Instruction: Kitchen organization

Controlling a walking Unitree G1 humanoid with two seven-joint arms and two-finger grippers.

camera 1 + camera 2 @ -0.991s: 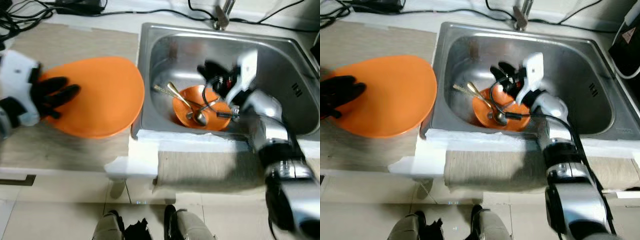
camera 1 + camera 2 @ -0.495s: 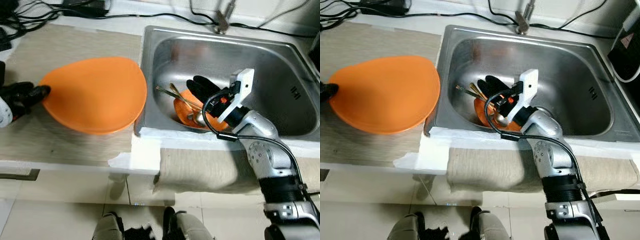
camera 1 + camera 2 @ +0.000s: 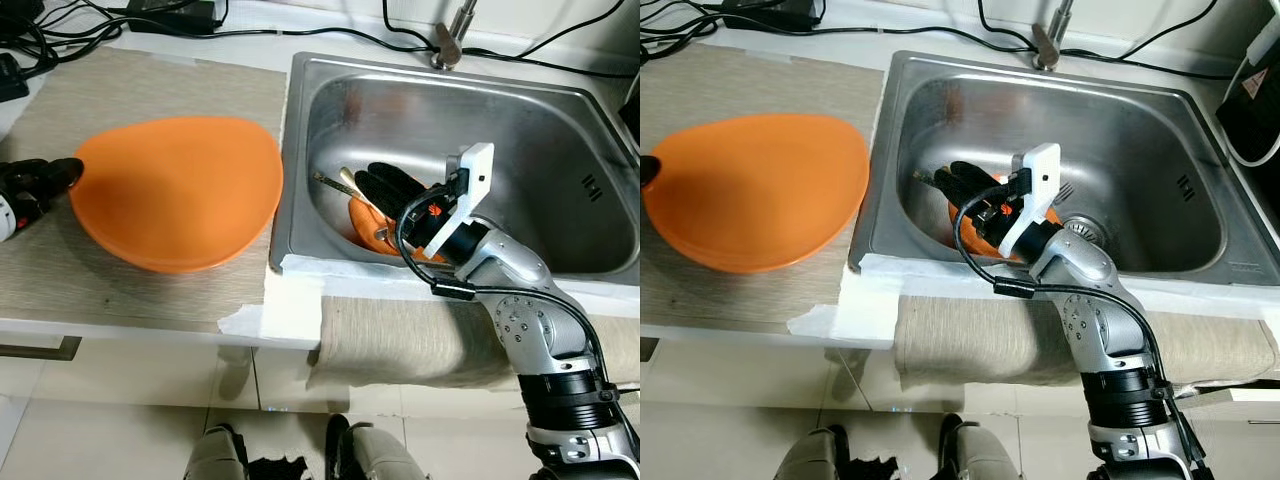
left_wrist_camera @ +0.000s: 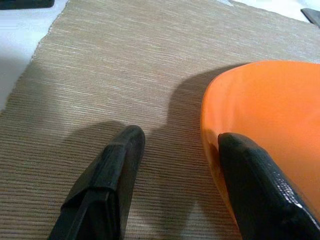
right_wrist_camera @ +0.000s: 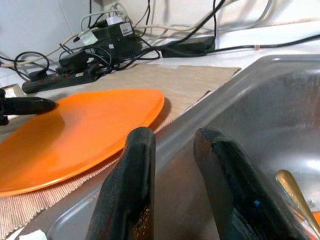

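A: Jaws first. Right gripper [image 5: 175,185]: fingers parted, nothing between them, hovering above the sink [image 3: 560,130] over the small orange bowl [image 3: 362,214]. Left gripper [image 4: 175,190]: spread wide, one finger [image 4: 260,190] against the rim of the large orange plate [image 3: 180,200], the other on the woven mat [image 4: 100,75]. Nothing clamped.

B: Progress?

A: Judged early. Plate sits on the mat beside the sink; bowl and gold cutlery [image 3: 335,183] not yet lifted out.

B: Obscured?

A: The right gripper covers most of the bowl; utensil count unreadable. Left arm cut off at the frame edge. Cables [image 5: 100,45] lie behind the counter.
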